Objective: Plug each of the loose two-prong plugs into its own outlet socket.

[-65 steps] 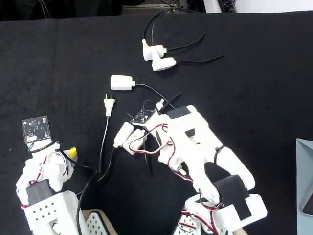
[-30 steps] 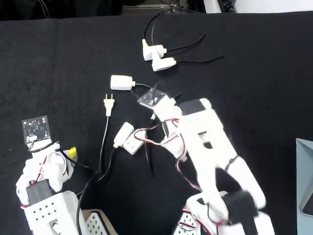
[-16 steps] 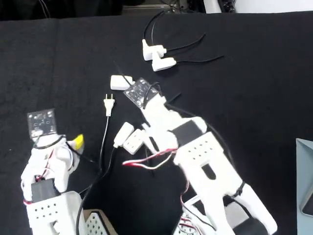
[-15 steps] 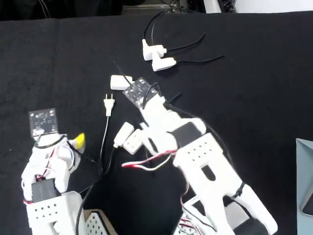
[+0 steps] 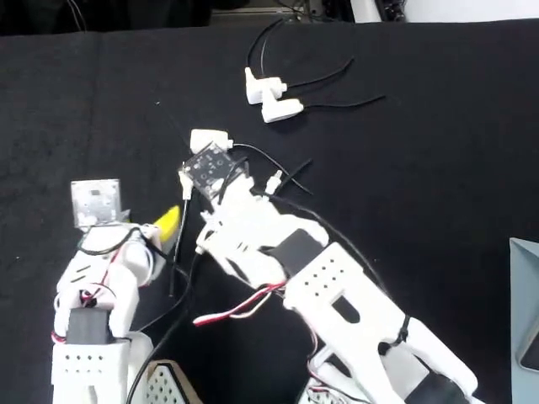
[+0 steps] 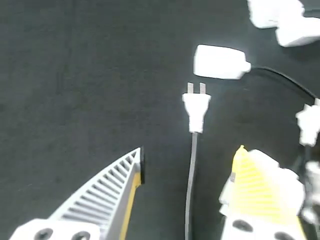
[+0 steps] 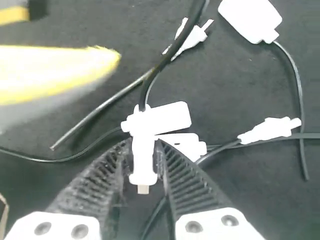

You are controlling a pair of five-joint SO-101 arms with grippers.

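A loose white two-prong plug (image 6: pixel 196 106) lies with its prongs pointing at a white socket block (image 6: pixel 220 61), a small gap between them. My left gripper (image 6: pixel 190 150) is open just behind that plug, and its grey cable (image 6: pixel 191 170) runs between the fingers. In the high view the yellow finger (image 5: pixel 168 220) sits beside the cable. My right gripper (image 7: pixel 143 146) is shut on a white plug with a black cable. A second loose plug (image 7: pixel 267 129) lies close by.
Two more white socket blocks (image 5: pixel 269 94) with black cables lie at the back of the black table. Black cables (image 7: pixel 100 107) cross the middle. The right arm (image 5: pixel 286 252) lies over the centre. A pale blue object (image 5: pixel 526 311) stands at the right edge.
The right arm has swung left across the table centre and now covers the white blocks there. The left arm has moved forward and right, bringing its yellow finger up to the grey cable.
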